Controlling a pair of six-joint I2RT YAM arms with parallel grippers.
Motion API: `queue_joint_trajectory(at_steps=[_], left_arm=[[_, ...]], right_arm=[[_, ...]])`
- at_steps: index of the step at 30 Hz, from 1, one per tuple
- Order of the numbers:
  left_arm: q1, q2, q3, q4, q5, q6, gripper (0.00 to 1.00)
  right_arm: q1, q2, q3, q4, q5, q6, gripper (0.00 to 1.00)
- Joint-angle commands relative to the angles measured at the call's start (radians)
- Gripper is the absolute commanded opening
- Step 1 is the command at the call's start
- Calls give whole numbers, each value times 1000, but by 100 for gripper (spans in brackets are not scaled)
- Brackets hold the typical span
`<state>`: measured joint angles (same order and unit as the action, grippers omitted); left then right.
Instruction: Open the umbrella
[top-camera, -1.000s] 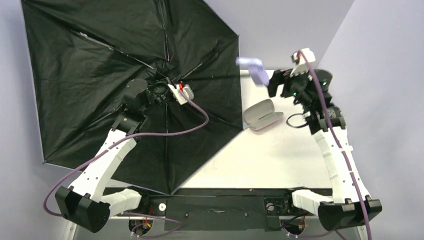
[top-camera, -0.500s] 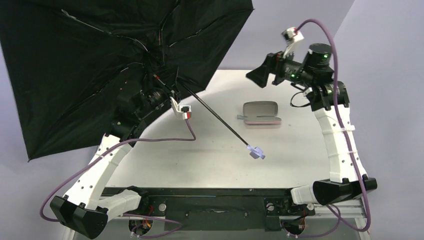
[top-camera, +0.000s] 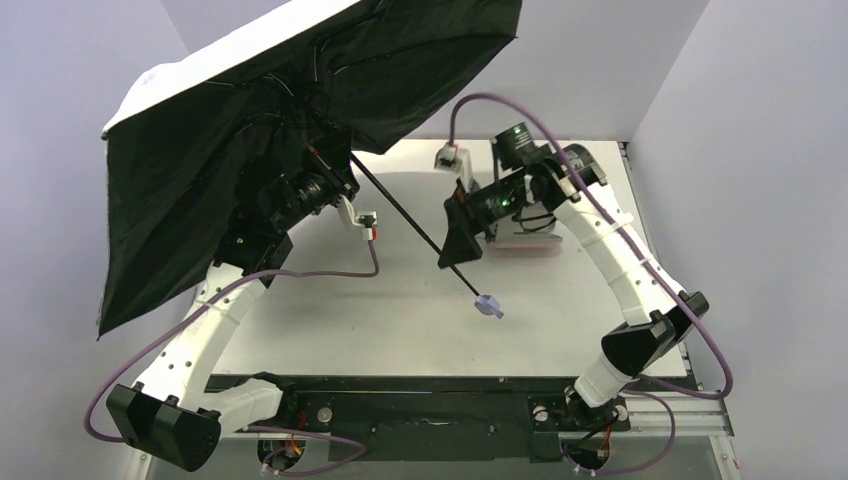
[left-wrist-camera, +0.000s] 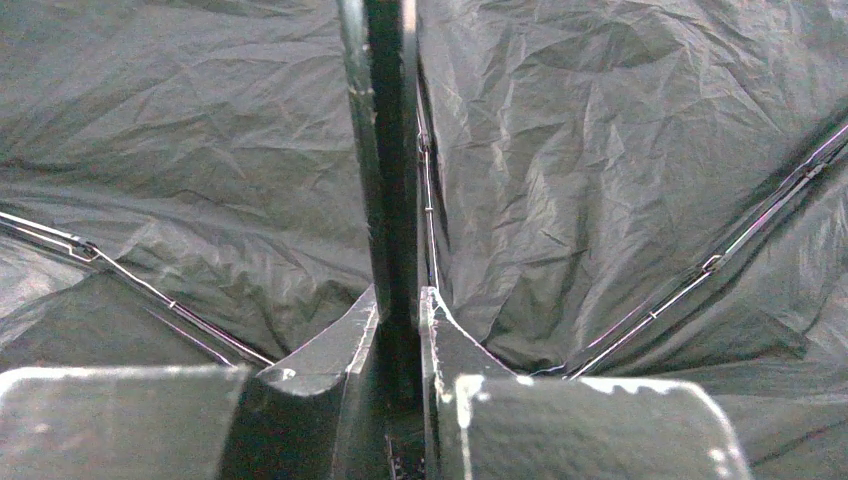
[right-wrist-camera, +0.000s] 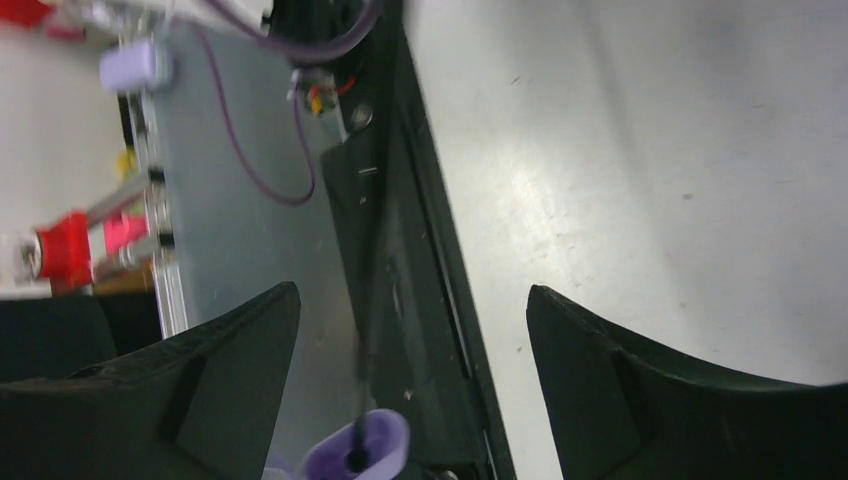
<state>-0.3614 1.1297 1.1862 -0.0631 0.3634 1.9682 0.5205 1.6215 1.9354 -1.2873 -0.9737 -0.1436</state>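
The umbrella (top-camera: 230, 130) is spread open at the upper left, black lining toward the camera, pale outer fabric along its top edge. Its thin black shaft (top-camera: 410, 225) slants down right to the small lavender handle (top-camera: 489, 306) above the table. My left gripper (top-camera: 335, 185) is shut on the shaft near the hub; the left wrist view shows the shaft (left-wrist-camera: 390, 160) pinched between the fingers with lining behind. My right gripper (top-camera: 455, 250) is open around the lower shaft. In the right wrist view the handle (right-wrist-camera: 358, 450) sits between the spread fingers, untouched.
A pink oval clamshell case (top-camera: 530, 243) lies on the white table (top-camera: 400, 320) behind my right wrist, mostly hidden. The black base rail (top-camera: 420, 400) runs along the near edge. Grey walls stand on both sides. The canopy overhangs the table's left side.
The canopy has tilted so its pale outer side shows on top. My right arm has swung left and down from the back right to the shaft. The handle shifted slightly.
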Motion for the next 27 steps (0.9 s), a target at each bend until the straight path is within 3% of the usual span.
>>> queue_joint_trajectory(at_steps=[1,4,11,16,23,26,27], left_arm=[[13,-24,-2,89,31,65,0],[15,-28,-10,97,31,60,0],[19,-6,-9,149,48,54,0],[55,18,1,192,55,31,0],[130,55,29,251,64,10,0],[166,64,48,255,71,8,0],[190,65,51,254,72,9,0]], right_arm=[[84,-46,-45,-106,61,-139,76],[116,-23,-57,-106,86,-147,71],[130,74,-53,-139,48,-153,46],[128,95,-94,-261,25,-277,34],[118,57,-210,-285,-1,-302,21],[106,42,-248,-285,-12,-312,1],[105,39,-253,-285,-11,-314,0]])
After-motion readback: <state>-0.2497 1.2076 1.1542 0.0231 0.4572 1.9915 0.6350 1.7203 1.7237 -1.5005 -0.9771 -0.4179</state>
